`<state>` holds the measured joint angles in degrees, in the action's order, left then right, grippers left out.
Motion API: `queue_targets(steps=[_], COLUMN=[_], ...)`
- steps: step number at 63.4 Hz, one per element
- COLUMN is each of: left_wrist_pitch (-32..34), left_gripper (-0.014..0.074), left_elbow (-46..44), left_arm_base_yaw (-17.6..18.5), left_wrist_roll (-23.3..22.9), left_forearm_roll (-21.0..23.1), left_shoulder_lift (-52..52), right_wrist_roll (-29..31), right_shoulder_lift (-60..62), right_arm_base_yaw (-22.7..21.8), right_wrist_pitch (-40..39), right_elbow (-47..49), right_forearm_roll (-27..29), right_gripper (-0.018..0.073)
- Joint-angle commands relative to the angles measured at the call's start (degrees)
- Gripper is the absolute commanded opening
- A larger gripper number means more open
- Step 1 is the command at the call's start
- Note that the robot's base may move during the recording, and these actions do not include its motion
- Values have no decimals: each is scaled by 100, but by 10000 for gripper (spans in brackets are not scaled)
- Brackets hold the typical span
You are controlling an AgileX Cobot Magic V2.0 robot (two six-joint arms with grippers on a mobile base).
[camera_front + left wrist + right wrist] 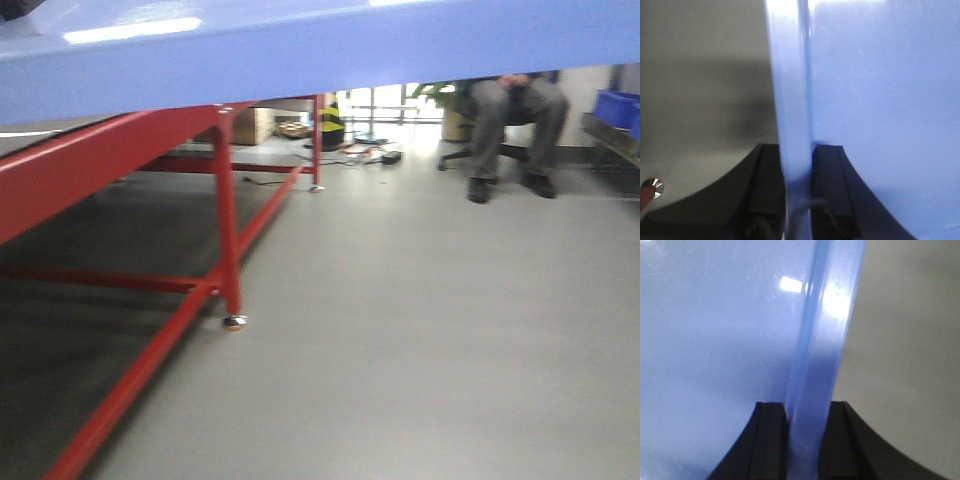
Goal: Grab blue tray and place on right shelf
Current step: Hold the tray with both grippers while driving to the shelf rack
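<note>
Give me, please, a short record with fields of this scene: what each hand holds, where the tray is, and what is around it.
object: blue tray, held up, spanning the top of the front view
left: left hand shut on the tray's rim
right: right hand shut on the tray's rim
below: grey floor
left side: red table frame
background: seated person; dark-blue bin at far right
state: tray carried by both hands, not yet set down

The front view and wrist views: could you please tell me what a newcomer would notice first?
The blue tray spans the top of the front view, above a red table frame at left. In the wrist views, the left hand and right hand each clamp its rim.
</note>
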<state>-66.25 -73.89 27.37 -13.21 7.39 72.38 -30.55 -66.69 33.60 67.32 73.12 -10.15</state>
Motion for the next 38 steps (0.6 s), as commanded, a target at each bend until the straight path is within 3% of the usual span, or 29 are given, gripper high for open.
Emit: queue_targets(steps=[1, 38], left_wrist_pitch=[-7, -7], left_gripper=[-48, -48], left_elbow=[-193, -193], left_arm_base_yaw=[26, 26], left_wrist_roll=[161, 161], left_forearm_roll=[-164, -133], left_shoulder_lift=[-158, -158], right_wrist_roll=[170, 170], right_shoulder_lift=[149, 149], right_arm_base_yaw=[-12, -12], right_wrist_pitch=[-229, -229], right_elbow=[158, 158], right_forearm_roll=[-365, -365], right_gripper=[56, 56])
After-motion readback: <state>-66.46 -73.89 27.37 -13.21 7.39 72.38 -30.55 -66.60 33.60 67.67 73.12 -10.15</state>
